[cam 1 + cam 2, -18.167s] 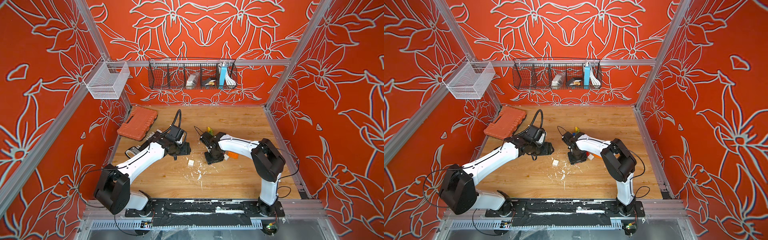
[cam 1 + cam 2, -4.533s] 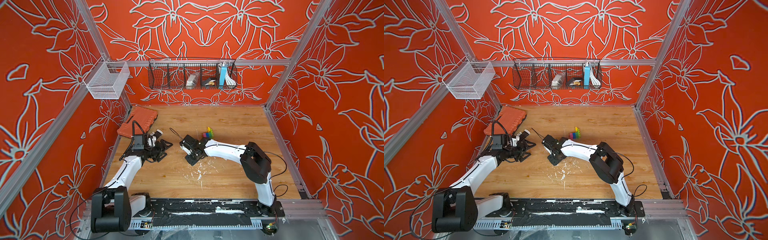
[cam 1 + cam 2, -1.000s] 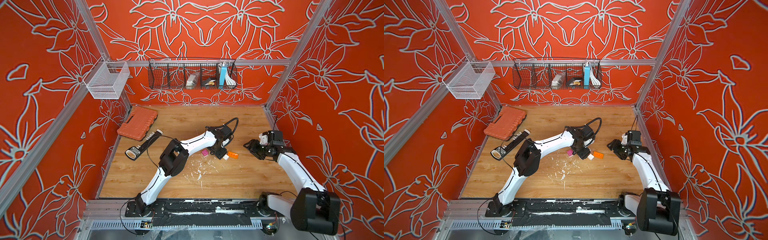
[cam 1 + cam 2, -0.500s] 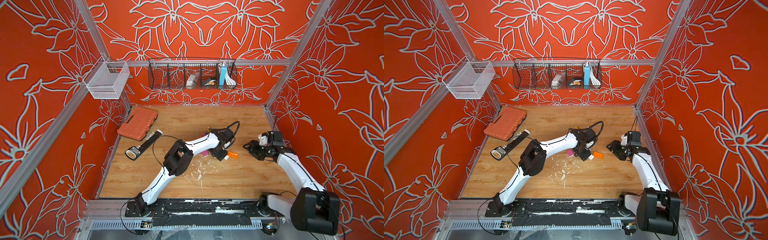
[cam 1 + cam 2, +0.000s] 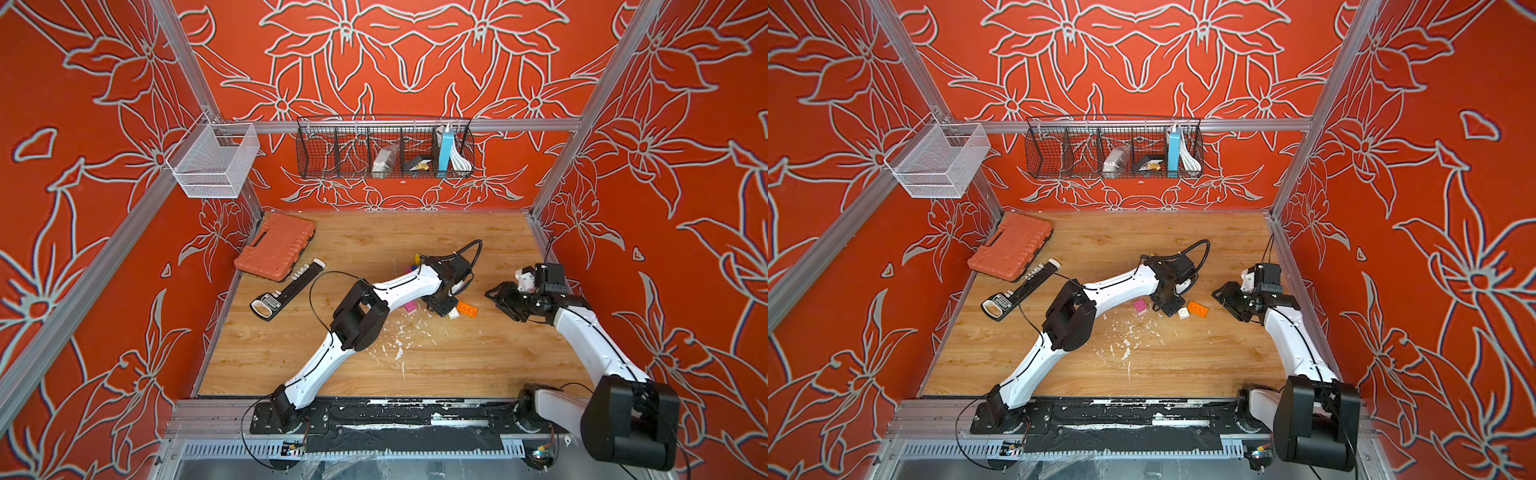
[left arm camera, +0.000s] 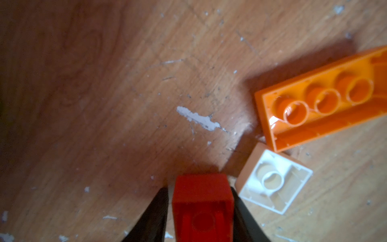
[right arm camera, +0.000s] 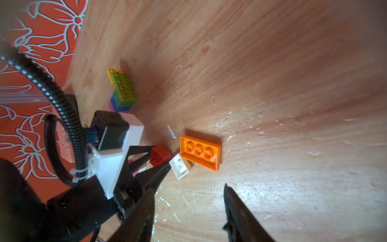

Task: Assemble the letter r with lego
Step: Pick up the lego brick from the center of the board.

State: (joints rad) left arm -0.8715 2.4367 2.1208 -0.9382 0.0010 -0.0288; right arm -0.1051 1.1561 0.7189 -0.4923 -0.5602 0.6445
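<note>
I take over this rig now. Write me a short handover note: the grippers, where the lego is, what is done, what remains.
Left gripper: jaws against both sides of the red brick.
Right gripper: open, empty, apart from the bricks.
Loose on the table beside the red one: white brick and orange brick, both upside down; pink brick on the left gripper's other side.
Done: a small stack, lime on top, yellow, blue and pink beneath.
Left: red, white, orange, pink not joined; no r yet.
</note>
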